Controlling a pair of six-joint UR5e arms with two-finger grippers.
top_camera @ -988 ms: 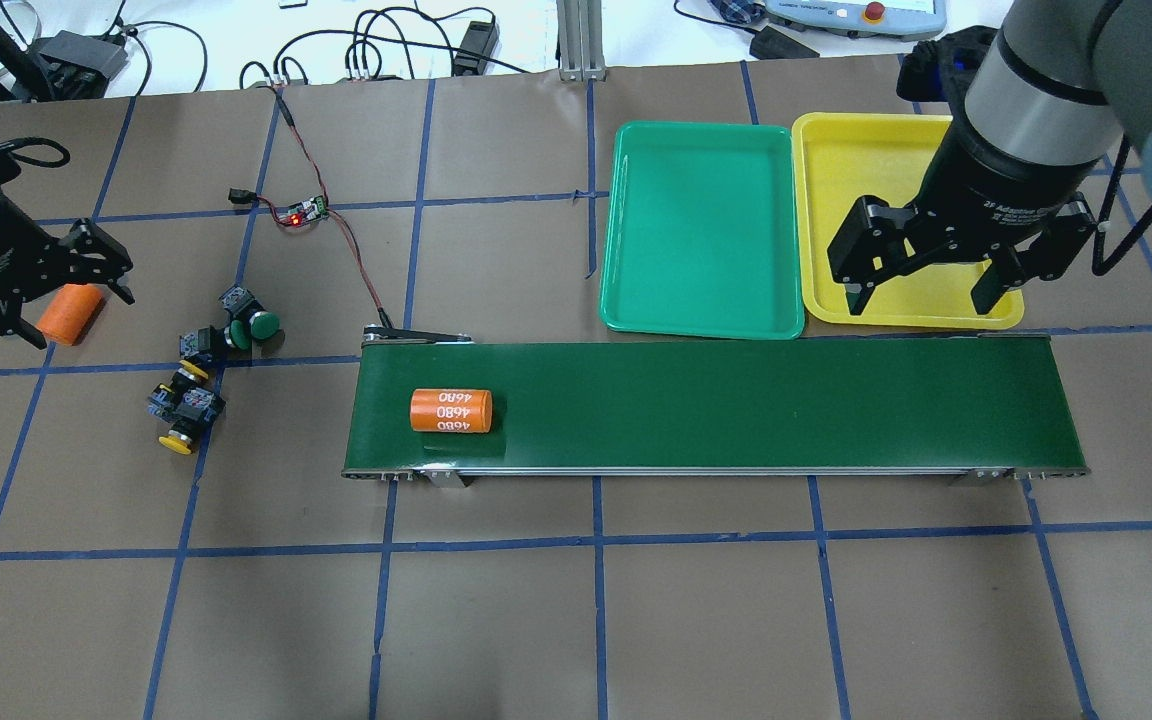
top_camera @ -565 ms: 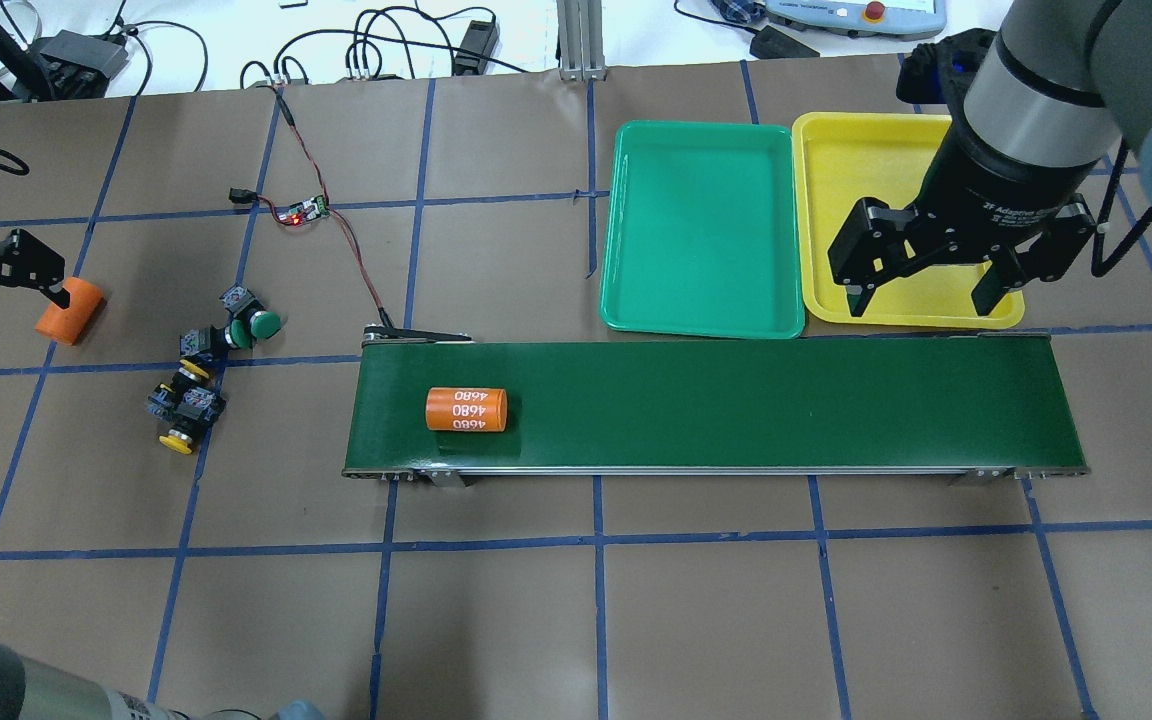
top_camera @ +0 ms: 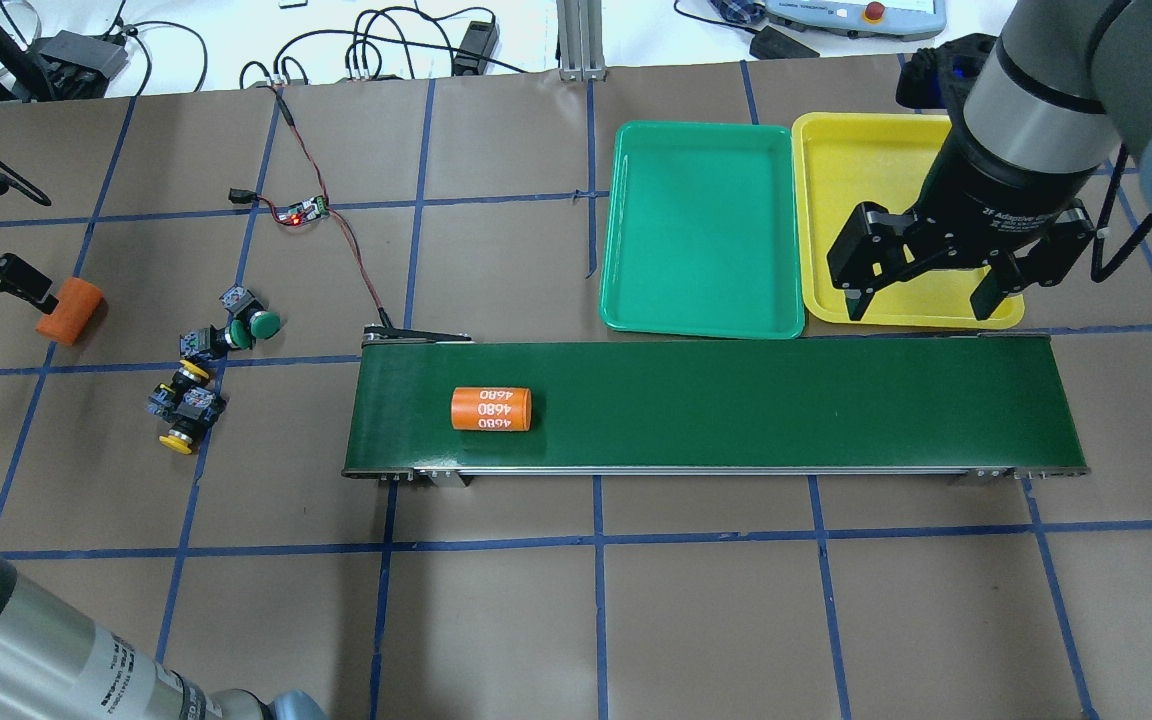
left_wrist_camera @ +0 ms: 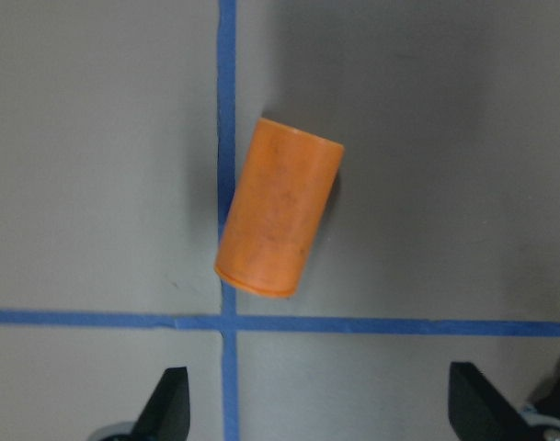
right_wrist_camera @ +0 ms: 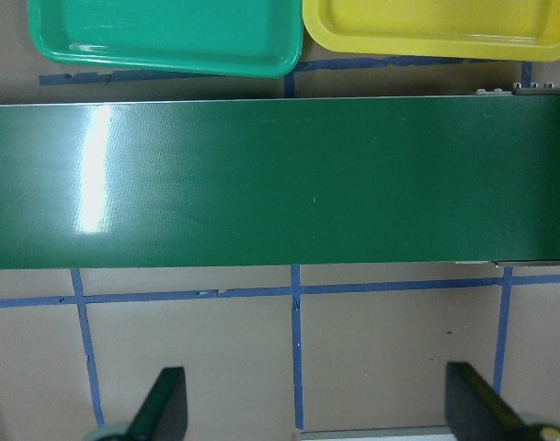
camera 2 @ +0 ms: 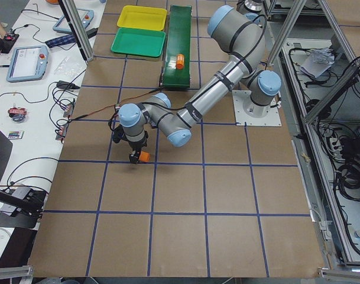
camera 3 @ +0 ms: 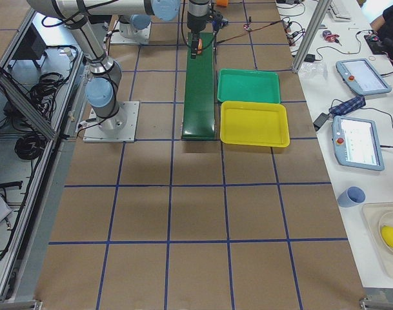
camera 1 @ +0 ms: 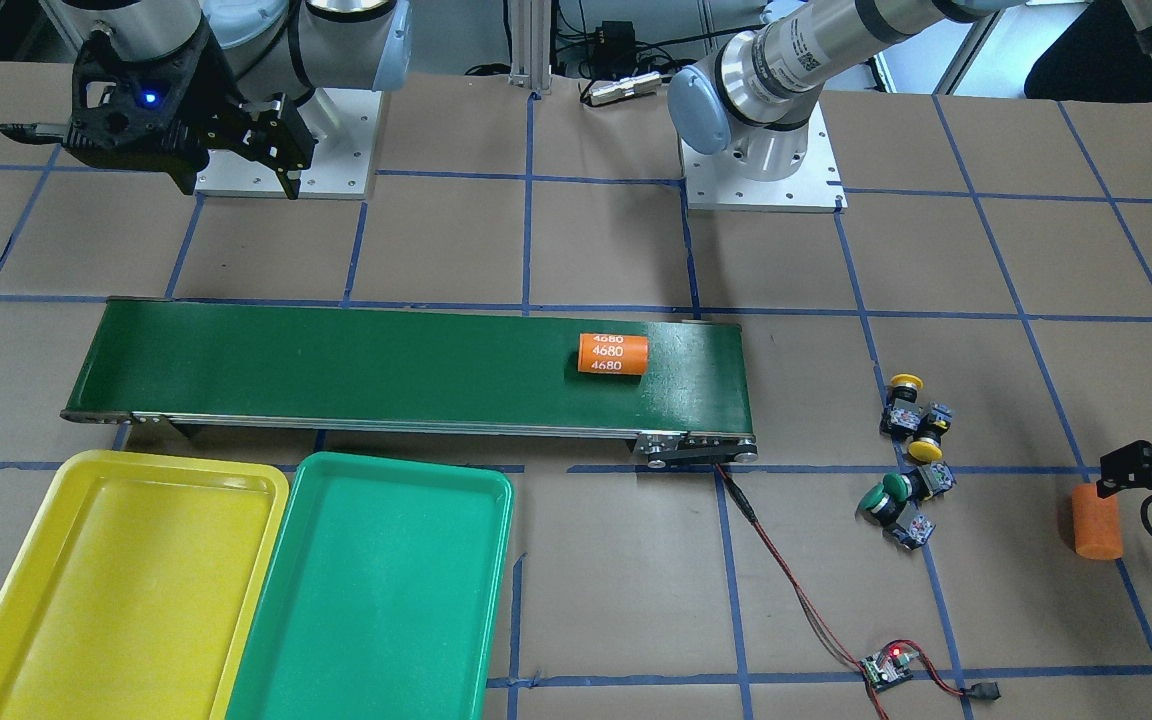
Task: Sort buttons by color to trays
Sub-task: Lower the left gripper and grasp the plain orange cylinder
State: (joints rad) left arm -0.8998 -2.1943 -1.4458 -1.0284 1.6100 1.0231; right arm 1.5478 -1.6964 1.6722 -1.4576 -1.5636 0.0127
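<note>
The left fingers (left_wrist_camera: 172, 404) stood apart over an orange cylinder (left_wrist_camera: 280, 211) and the right fingers (top_camera: 853, 298) apart above the belt (top_camera: 736, 400) by the trays (top_camera: 701, 230), so your best move was to lower the left ones to the cylinder on the tabletop (top_camera: 696, 600), taking it by its body.

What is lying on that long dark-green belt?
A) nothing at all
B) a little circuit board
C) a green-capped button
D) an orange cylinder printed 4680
D: the orange cylinder printed 4680 lies on its side on the belt, while the buttons sit off its end on the table.
</note>
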